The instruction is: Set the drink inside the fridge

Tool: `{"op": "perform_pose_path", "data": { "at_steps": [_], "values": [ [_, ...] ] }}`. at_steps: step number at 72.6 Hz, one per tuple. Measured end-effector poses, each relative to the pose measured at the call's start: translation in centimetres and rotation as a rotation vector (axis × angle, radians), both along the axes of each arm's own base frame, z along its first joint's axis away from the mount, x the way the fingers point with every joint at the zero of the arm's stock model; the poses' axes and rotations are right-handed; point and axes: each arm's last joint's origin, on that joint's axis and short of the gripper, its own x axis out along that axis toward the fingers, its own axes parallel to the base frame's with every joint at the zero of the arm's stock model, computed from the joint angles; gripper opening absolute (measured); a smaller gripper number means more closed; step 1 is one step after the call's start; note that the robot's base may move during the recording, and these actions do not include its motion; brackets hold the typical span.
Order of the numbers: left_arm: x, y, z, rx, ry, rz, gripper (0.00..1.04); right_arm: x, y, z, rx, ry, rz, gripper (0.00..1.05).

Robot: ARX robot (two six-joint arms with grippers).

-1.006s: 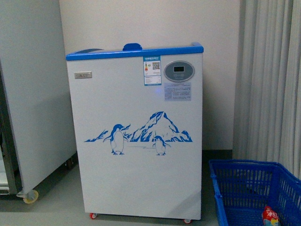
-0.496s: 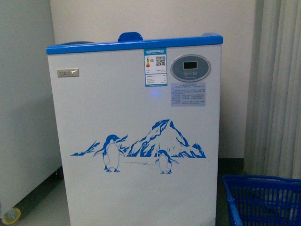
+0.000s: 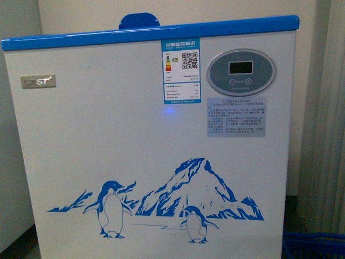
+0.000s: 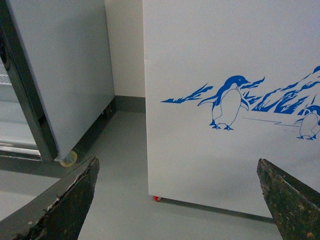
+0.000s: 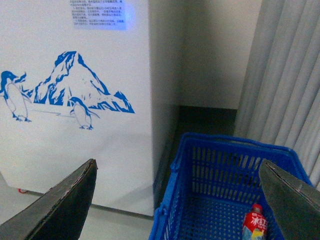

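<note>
The fridge (image 3: 151,162) is seen filling the front view, its white face with the penguin decal straight ahead under the blue rim. The drink (image 5: 255,222), a red-capped bottle, is found lying inside the blue basket (image 5: 220,150) on the floor just beside the fridge's right side. The left claw (image 4: 177,165) and the right claw (image 5: 177,165) are both held spread wide, with nothing gripped.

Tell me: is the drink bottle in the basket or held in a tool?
In the blue basket: the red-capped bottle lies inside it, beside the fridge. The left tool and right tool are open, empty.
</note>
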Motion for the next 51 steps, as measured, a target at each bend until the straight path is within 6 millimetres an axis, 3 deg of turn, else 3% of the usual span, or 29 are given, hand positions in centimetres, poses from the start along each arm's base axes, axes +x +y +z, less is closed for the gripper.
{"op": "perform_pose_path", "data": {
  "at_steps": [40, 51],
  "values": [
    [0.0, 0.0, 0.0, 0.0, 0.0, 0.0, 0.97, 0.0, 0.0, 0.0, 0.001, 0.005, -0.003, 0.97],
    [0.0, 0.0, 0.0, 0.0, 0.001, 0.0, 0.97, 1.2, -1.5, -0.6, 0.121, 0.511, -0.417, 0.97]
  ]
}}
